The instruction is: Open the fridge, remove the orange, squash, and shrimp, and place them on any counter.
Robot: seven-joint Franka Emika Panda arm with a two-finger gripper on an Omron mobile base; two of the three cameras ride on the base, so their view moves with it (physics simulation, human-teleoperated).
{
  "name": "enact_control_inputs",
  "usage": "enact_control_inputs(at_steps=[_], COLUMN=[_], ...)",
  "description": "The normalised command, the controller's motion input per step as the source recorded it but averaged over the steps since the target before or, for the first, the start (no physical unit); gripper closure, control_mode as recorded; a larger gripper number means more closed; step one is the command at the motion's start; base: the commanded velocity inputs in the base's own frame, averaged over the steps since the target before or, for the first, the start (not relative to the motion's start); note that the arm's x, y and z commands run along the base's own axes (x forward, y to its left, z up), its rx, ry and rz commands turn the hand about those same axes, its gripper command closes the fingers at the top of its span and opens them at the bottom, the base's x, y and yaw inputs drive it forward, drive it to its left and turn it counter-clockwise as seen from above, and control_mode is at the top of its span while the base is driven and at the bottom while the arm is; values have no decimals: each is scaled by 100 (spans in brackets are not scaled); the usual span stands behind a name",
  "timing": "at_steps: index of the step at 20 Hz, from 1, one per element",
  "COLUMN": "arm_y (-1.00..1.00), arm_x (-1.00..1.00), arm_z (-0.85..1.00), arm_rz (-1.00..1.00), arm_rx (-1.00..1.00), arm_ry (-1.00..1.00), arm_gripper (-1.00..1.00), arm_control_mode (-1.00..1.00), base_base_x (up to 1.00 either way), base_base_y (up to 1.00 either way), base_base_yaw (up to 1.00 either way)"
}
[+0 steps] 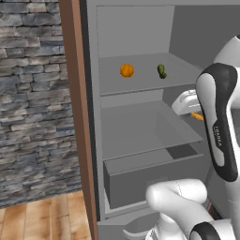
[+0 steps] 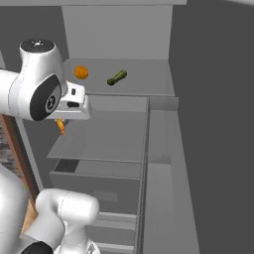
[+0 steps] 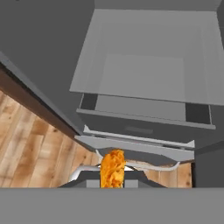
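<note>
The fridge (image 1: 140,122) stands open beside a brown wooden panel (image 1: 77,117) and a stone wall (image 1: 28,93), its grey shelves and drawer (image 1: 154,180) exposed. On the upper shelf (image 1: 140,82) sit the orange (image 1: 126,70) and, apart from it to the right, the squash (image 1: 161,71), lying on its side; from the right base view the orange (image 2: 81,72) is again to the left and the squash (image 2: 117,78) lies at a slant nearer the middle of the shelf. The white arm (image 1: 220,117) reaches in front of the fridge interior at the level of the middle shelf (image 1: 150,131), with its gripper (image 2: 61,125) hanging below the hand, clenched on the shrimp (image 2: 60,126), a small orange piece that pokes out under the hand. In the left base view the shrimp (image 1: 197,116) shows as an orange sliver just beside the white hand, above the right part of the middle shelf, not touching it. The hand view looks down over the shrimp (image 3: 113,168), pinched at the bottom of the picture, with the gripper (image 3: 113,175) closed around it; beyond it lie the middle shelf (image 3: 144,78), the drawer (image 3: 144,122) front under it, and a wooden floor (image 3: 30,148) off to one side.
</note>
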Motion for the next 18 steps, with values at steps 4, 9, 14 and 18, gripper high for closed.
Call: enact_control_inputs(at_steps=[4,9,14,18], arm_y=[23,1,0,0], arm_x=[-53,-19,0,0], arm_z=[0,0,0,0], arm_rz=[9,1,0,0], arm_rx=[0,0,0,0], arm_ry=[0,0,0,0], arm_gripper=[100,100,100,100], arm_control_mode=[-100,-100,-100,-100], base_base_x=[0,0,0,0], base_base_y=[0,0,0,0], base_base_yaw=[0,0,0,0])
